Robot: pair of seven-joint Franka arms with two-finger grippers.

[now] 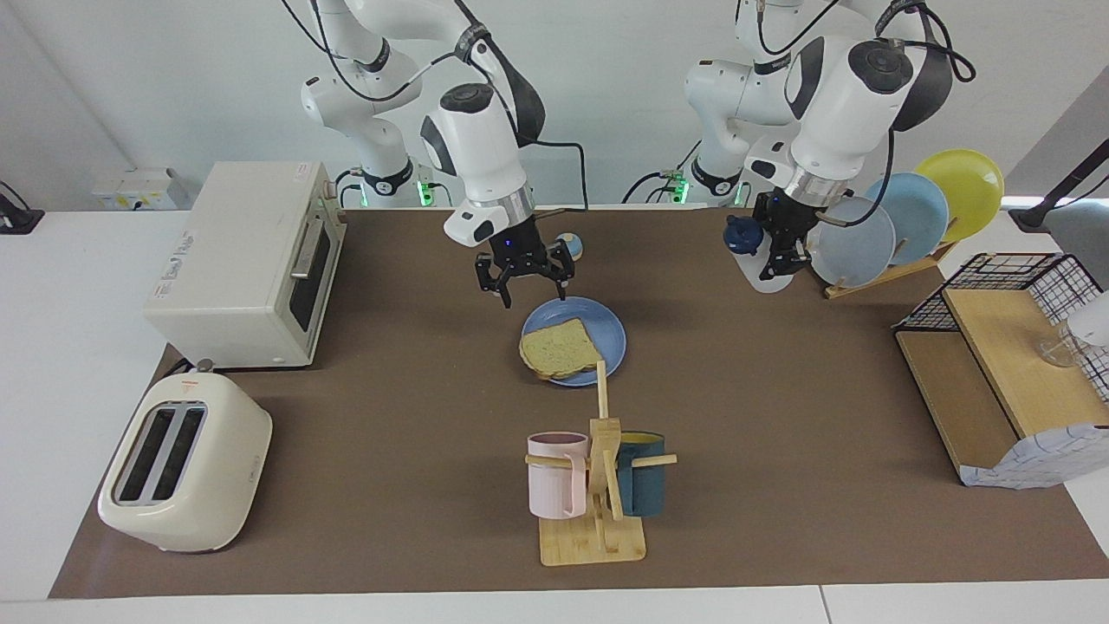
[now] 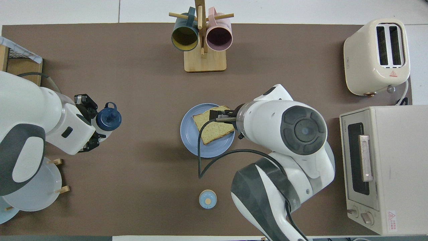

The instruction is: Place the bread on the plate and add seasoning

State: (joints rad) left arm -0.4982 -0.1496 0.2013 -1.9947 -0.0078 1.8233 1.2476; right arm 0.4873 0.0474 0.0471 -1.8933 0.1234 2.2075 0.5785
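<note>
The bread (image 1: 561, 348) lies flat on the blue plate (image 1: 606, 322) in the middle of the table; both also show in the overhead view, bread (image 2: 209, 129) on plate (image 2: 189, 139). My right gripper (image 1: 524, 276) hangs open and empty high above the plate's edge nearer the toaster oven; from overhead it (image 2: 218, 117) covers a corner of the bread. My left gripper (image 1: 784, 253) is shut on the seasoning (image 1: 743, 234), its fingers on either side of the whitish body, which tilts near the plate rack. The overhead view shows the gripper (image 2: 95, 125) and the navy cap (image 2: 108, 117).
A blue-domed bell (image 1: 572, 245) sits nearer the robots than the plate. A mug tree (image 1: 598, 468) stands farther out. The toaster oven (image 1: 251, 260) and toaster (image 1: 186, 464) fill the right arm's end. The plate rack (image 1: 901, 221) and wire shelf (image 1: 1005, 364) fill the left arm's end.
</note>
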